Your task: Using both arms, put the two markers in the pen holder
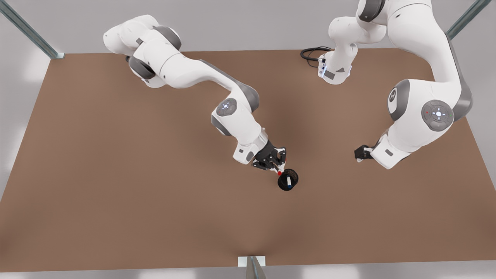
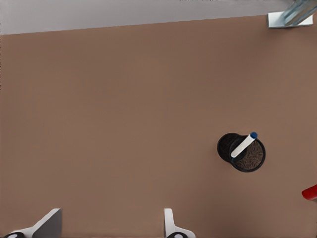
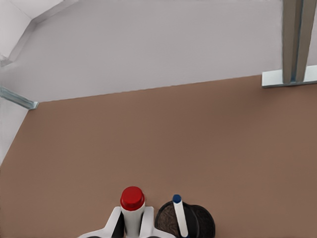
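Blue marker stood leaning inside the holder on the table, right gripper just beside the holder, clenched on the red marker held upright, left gripper well apart from the holder, fingers spread, empty.

Red-cap marker: lower barrel hidden between the right tool fingers, which are cut by the frame edge. Blue-cap marker: its lower end is sunk in the pen holder (out of sight). Left tool mostly hidden behind its wrist in the front view.
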